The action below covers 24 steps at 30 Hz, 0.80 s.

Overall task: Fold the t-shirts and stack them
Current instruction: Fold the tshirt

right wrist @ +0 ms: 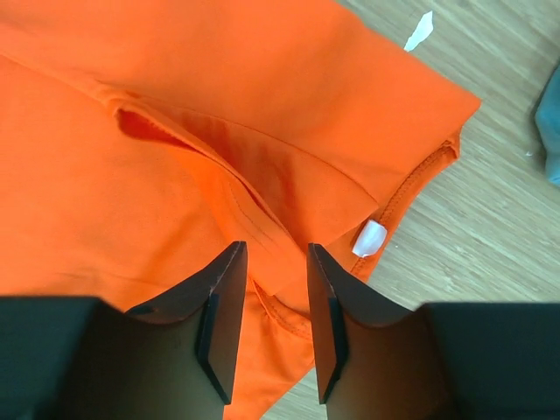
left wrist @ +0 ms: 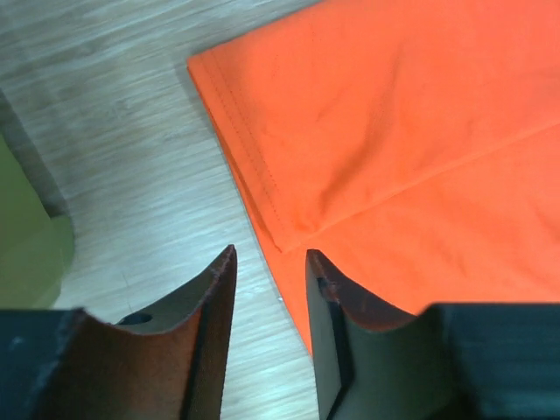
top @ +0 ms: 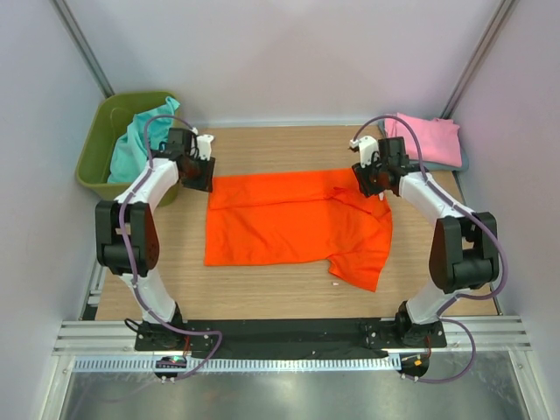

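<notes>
The bright orange t-shirt [top: 293, 223] lies spread across the middle of the table, its far long edge folded over. My left gripper [top: 200, 180] is open and empty above the shirt's far left corner [left wrist: 262, 188]. My right gripper [top: 374, 187] is open and empty above the far right end, over the collar and its white label [right wrist: 369, 238]. A folded pink t-shirt [top: 429, 138] lies at the far right on a grey-blue one [right wrist: 549, 122]. A teal t-shirt [top: 136, 144] hangs in the bin.
An olive-green plastic bin [top: 98, 149] stands at the far left, close to my left arm; its wall shows in the left wrist view [left wrist: 26, 236]. Bare wooden table [top: 262, 289] lies near the shirt. A small white scrap [right wrist: 420, 31] lies on the wood.
</notes>
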{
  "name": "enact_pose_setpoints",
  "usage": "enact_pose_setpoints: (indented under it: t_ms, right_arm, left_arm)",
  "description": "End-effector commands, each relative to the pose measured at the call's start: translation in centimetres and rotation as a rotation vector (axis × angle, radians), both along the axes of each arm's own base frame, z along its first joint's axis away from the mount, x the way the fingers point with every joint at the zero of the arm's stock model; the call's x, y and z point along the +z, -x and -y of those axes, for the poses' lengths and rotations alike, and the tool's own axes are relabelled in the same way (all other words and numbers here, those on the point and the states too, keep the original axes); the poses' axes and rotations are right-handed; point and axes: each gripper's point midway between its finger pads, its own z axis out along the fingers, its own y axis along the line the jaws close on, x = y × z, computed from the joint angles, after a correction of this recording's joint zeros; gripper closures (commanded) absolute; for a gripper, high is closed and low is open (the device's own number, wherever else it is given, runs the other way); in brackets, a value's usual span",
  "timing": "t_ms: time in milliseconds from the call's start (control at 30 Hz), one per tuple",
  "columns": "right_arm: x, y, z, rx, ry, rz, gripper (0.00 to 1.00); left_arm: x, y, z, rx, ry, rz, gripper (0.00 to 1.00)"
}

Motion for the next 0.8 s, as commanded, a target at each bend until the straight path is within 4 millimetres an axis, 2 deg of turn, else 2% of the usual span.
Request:
enact_pose_setpoints:
  t_ms: [0, 100, 133, 167, 233, 267, 333, 367, 500, 567, 600, 700, 767]
  right_arm:
    - [4.5, -1.1, -0.7, 0.004, -0.039, 0.105, 0.59]
    - [4.8, -2.6, -1.0, -0.006, -0.055, 0.126, 0.59]
    - [4.8, -3.3, -1.1, -0.005, -0.061, 0.136, 0.59]
    - [3.6, -3.7, -1.5, 0.0, -0.065, 0.112, 0.6]
    - [3.5, -5.0, -1.8, -0.005, -0.077, 0.115, 0.61]
    - [2.1, -5.4, -1.9, -0.003, -0.076, 0.088, 0.62]
    - [2.0, -6.7, -2.1, -0.006, -0.082, 0.095, 0.66]
    - [1.5, -7.1, -2.2, -0.008, -0.084, 0.083, 0.69]
    - [-0.4, -9.3, -2.7, -0.01, -0.087, 0.058, 0.69]
    - [-0.5, -9.9, -3.1, -0.002, -0.087, 0.058, 0.69]
    - [-1.5, -9.9, -3.3, 0.002, -0.085, 0.035, 0.69]
    - [-1.8, -9.2, -4.3, 0.04, -0.071, 0.017, 0.73]
    - [-1.1, -8.0, -5.8, 0.064, -0.062, 0.017, 0.76]
  left_arm:
    - [4.1, -0.1, -0.4, 0.036, 0.004, 0.086, 0.6]
    - [5.8, -1.3, 0.2, 0.033, 0.045, 0.132, 0.57]
    - [5.7, -1.7, 0.5, 0.026, 0.053, 0.132, 0.57]
    - [4.8, -2.3, 1.0, 0.023, 0.065, 0.107, 0.57]
    - [3.9, -3.5, 1.9, 0.011, 0.094, 0.077, 0.59]
    - [3.2, -3.5, 2.3, 0.004, 0.101, 0.046, 0.6]
    - [2.2, -3.8, 3.3, -0.001, 0.137, -0.004, 0.64]
    - [0.7, -3.8, 3.7, 0.0, 0.15, -0.062, 0.66]
    - [-1.6, -3.3, 4.6, 0.011, 0.197, -0.148, 0.73]
    - [-2.0, -3.0, 4.9, 0.007, 0.197, -0.163, 0.74]
    - [-2.1, -3.0, 4.8, 0.007, 0.194, -0.162, 0.74]
    - [-1.8, -2.8, 4.9, 0.003, 0.195, -0.157, 0.74]
    - [-1.4, -2.9, 4.8, 0.0, 0.191, -0.146, 0.74]
